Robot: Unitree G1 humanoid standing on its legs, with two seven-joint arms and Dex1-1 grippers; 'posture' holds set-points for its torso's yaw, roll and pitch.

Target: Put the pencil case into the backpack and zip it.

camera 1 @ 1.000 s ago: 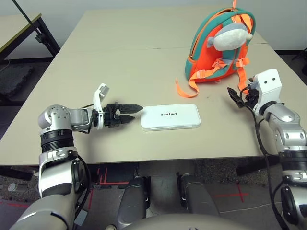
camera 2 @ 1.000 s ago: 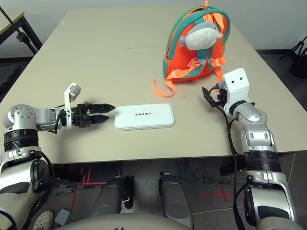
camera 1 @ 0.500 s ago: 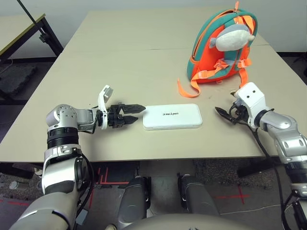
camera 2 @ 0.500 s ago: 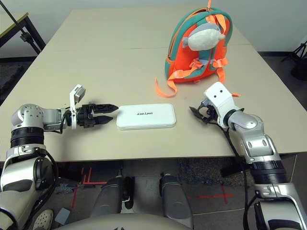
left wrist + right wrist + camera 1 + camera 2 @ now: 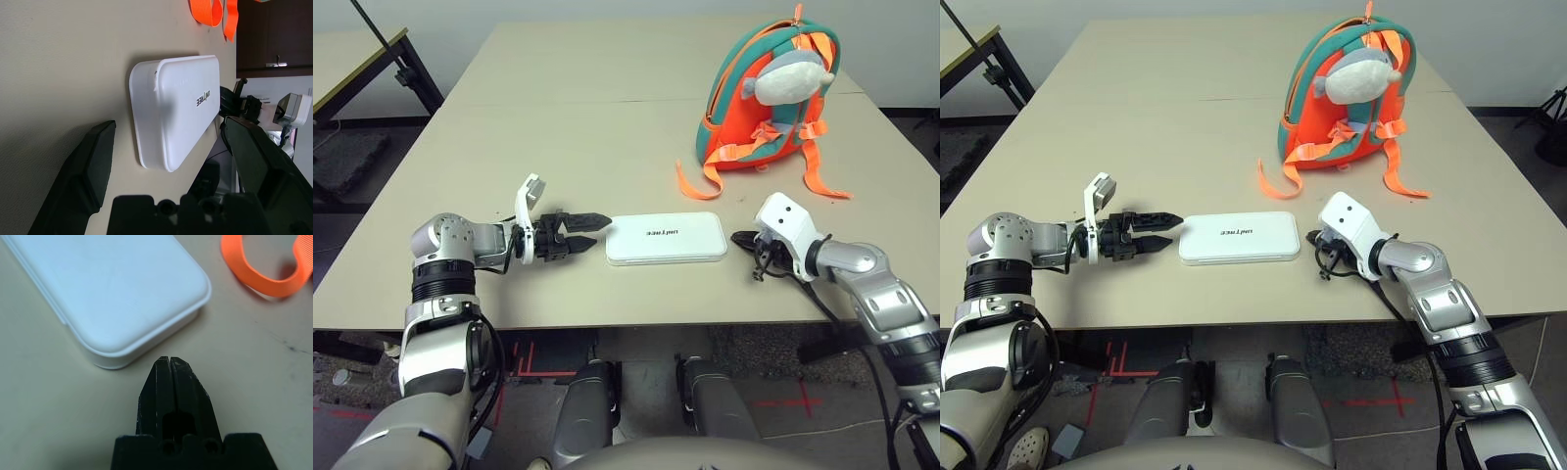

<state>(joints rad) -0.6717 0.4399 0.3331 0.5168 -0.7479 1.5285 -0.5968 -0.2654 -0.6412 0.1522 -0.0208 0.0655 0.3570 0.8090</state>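
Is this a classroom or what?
More likely a robot test room. The backpack and pencil case sit on a plain table, with another table beside it and red tape marks on the floor.

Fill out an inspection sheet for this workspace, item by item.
Surface: beige table, with a seam across it behind the backpack.
Job's things: white pencil case lies flat near the front edge, lid shut, not held. Backpack stands upright at the far right, its orange straps trailing on the table; a grey plush toy hangs on it.
Clutter: nothing seen.
Hands: left hand open, fingertips just short of the case's left end. Right hand shut, tip close to the case's right end, not touching.
Cables: black wiring along both wrists.
Surroundings: a second table's edge at the far left; dark floor with red tape marks.
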